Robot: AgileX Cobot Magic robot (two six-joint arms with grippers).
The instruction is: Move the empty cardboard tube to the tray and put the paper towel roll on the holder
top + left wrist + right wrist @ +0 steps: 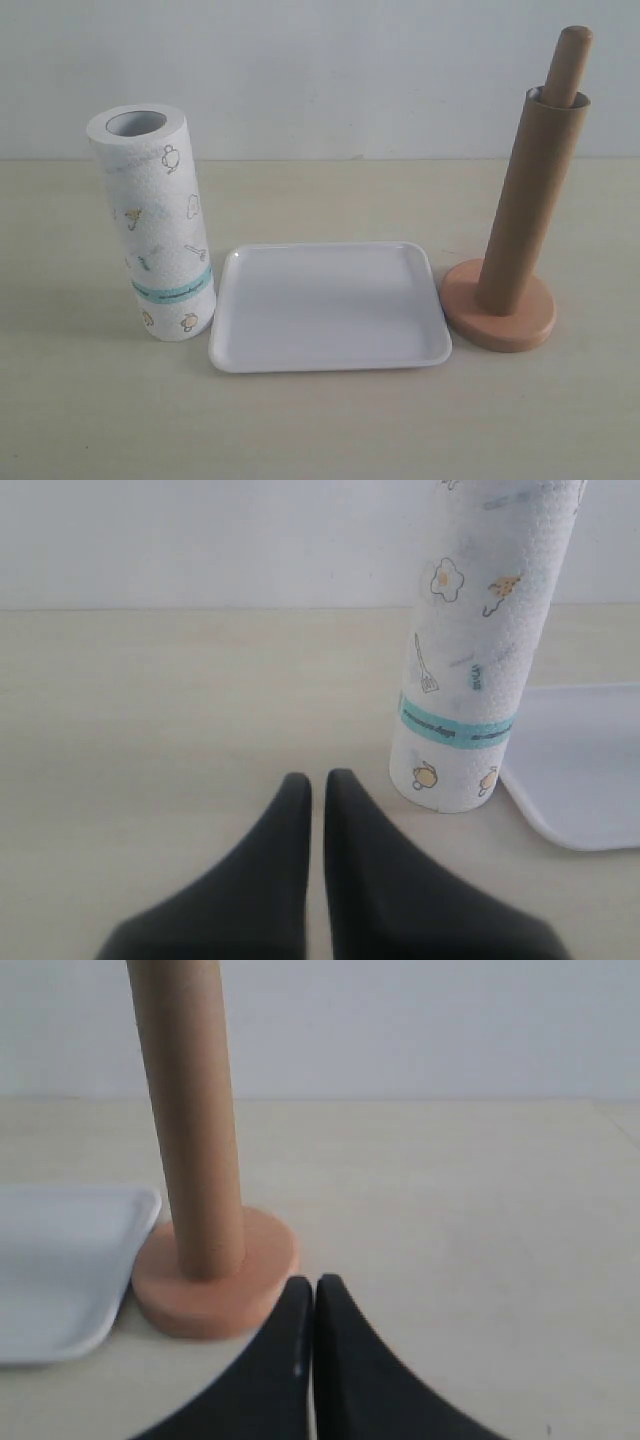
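left gripper narrow, fingers almost touching, holding nothing, near roll's foot | paper towel roll upright, left of frame, just beside tray | tray flat, lower centre | empty cardboard tube slipped over holder, right of frame, dowel tip showing above | right gripper narrow, holding nothing, near holder's base

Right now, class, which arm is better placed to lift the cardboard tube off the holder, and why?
Right. The right gripper sits close to the holder that carries the empty cardboard tube; the left gripper faces the paper towel roll, across the tray.
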